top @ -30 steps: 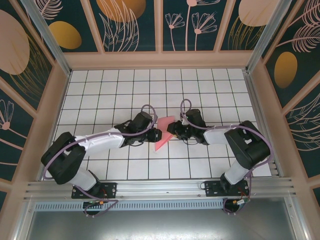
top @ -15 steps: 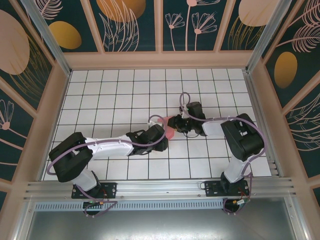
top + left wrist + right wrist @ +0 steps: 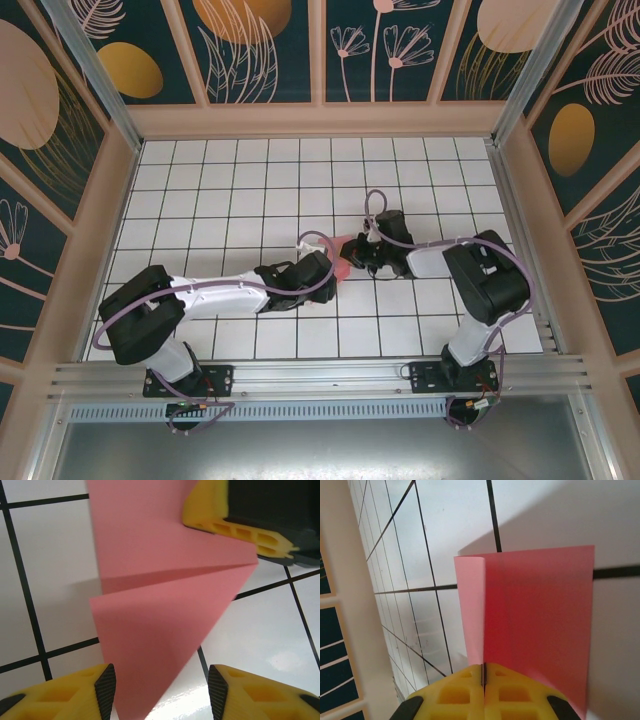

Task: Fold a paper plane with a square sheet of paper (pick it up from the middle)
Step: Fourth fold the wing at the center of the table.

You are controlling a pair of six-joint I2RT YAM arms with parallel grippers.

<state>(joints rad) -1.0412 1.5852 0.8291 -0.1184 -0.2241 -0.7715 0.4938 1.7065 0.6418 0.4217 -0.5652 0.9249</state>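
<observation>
- Right gripper (image 3: pixel 483 672) was seen closed on the folded square sheet of paper (image 3: pixel 535 625), at the middle of the table (image 3: pixel 200 180).
- Left gripper (image 3: pixel 160 692) was found open, with the paper's tip lying unclamped between its jaws.
- Folding was judged to be midway; a pinch on that tip would be needed next.

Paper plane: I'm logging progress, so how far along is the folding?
Done: the paper already carries creases and is a folded wedge. In hand: the right gripper is shut on a folded edge, the left gripper open astride its pointed tip. Left: it is no narrow dart yet, so more folds remain.
</observation>
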